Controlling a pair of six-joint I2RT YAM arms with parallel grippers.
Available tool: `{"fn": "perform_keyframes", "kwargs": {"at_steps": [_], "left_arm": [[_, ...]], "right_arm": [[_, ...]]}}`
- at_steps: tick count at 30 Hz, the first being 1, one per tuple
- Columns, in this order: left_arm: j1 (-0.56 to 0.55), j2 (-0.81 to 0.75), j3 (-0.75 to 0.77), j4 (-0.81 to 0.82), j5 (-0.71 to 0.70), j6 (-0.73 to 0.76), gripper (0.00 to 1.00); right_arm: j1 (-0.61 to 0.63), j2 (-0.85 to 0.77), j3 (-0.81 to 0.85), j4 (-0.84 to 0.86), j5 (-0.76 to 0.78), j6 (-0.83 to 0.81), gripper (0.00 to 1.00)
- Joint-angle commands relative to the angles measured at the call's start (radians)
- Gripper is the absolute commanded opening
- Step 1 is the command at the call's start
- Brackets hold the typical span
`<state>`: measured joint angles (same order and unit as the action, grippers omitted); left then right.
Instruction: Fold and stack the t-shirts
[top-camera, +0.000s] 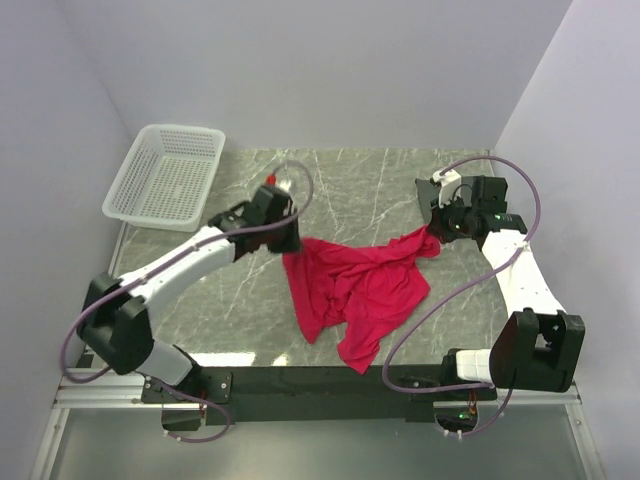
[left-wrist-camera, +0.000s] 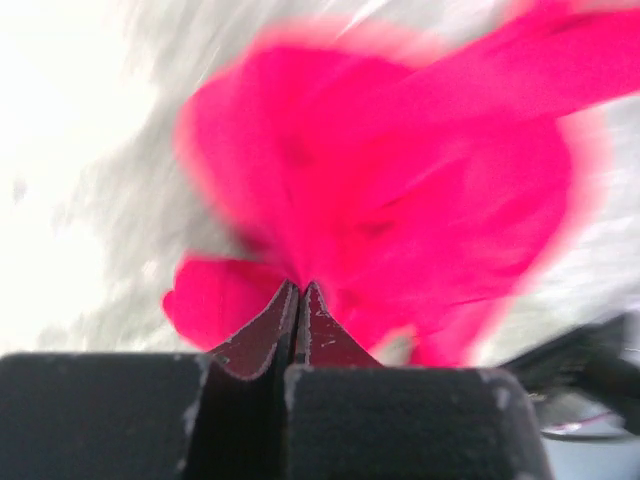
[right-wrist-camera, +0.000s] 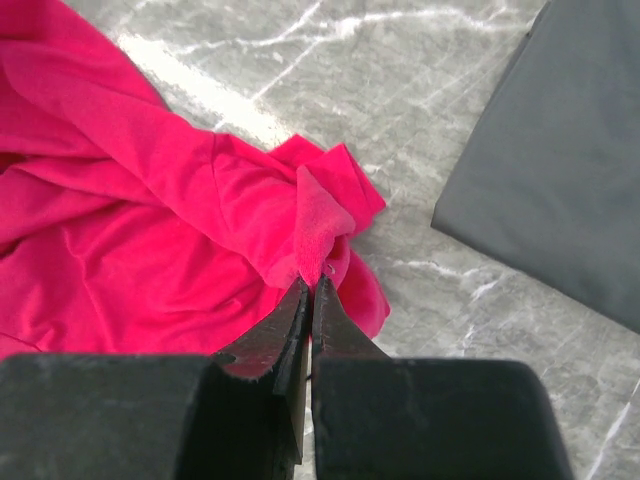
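T-shirt (top-camera: 360, 290) lies crumpled on the desk (top-camera: 380, 180) — left gripper (left-wrist-camera: 299, 290) pinches its 10 o'clock corner, right gripper (right-wrist-camera: 311, 283) the 2 o'clock one, probably to pull it flat.

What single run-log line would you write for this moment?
left claw: shut on t-shirt edge | right claw: shut on t-shirt corner | t-shirt: crumpled on table, unfolded

No text, label, brand or number is legible anywhere.
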<state>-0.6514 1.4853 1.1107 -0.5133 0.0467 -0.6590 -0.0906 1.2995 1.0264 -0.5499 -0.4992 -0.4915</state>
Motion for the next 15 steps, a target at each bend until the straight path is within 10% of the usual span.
{"fn": "perform_keyframes", "kwargs": {"at_steps": [1,11,15], "left_arm": [[-0.007,-0.086,0.178,0.067,0.051,0.127,0.01],[-0.149,0.107,0.239,-0.008,0.36,0.177,0.02],[-0.186,0.142,0.181,-0.048,0.355,0.2,0.21]], "right_arm": [[-0.008,-0.014,0.057,0.002,-0.032,0.016,0.0],[-0.008,-0.029,0.031,0.004,-0.025,0.016,0.0],[-0.008,-0.029,0.018,0.005,-0.025,0.013,0.0]]}}
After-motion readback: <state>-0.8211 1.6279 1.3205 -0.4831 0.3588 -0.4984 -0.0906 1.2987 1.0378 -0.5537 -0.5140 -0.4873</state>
